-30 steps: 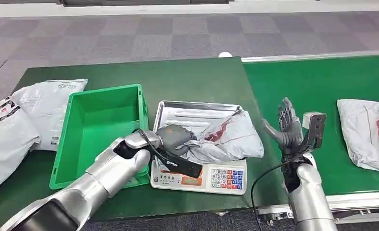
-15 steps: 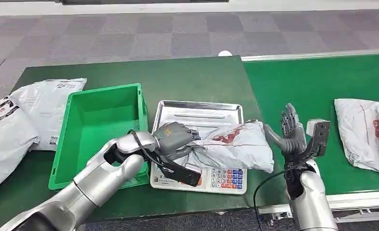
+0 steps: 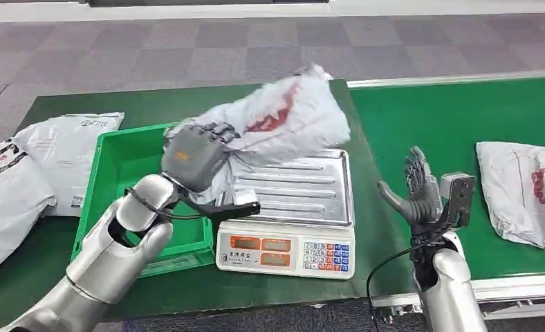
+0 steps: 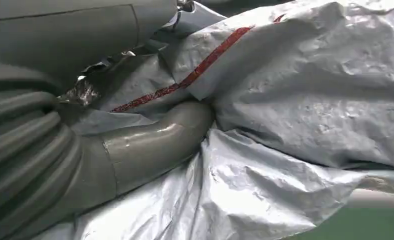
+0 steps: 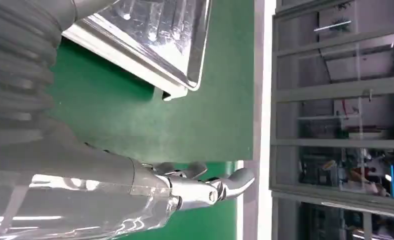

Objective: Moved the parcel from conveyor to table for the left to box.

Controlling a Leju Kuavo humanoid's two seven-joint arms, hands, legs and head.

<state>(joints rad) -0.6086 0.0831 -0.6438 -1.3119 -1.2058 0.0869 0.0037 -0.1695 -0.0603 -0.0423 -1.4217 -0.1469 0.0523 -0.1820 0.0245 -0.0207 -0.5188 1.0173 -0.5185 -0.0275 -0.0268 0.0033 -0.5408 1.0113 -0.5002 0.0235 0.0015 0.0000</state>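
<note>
Head view is showing you the left hand holding the grey parcel up in the air. A second ago the parcel was lying on the scale tray; now it is hanging above the tray and the right edge of the green box, with the tray bare and shiny below it. In the left wrist view the thumb is pressing into the crinkly parcel wrap, so the grip looks firm. The right hand is waiting at the edge of the conveyor with its fingers apart, holding nothing, much as it was a second ago. Another parcel is lying on the conveyor, well apart from it. You are probably past the weighing now. Next, I think, you are swinging the parcel left and lowering it into the box. The loose end is flopping wide and may catch the box rim.
</note>
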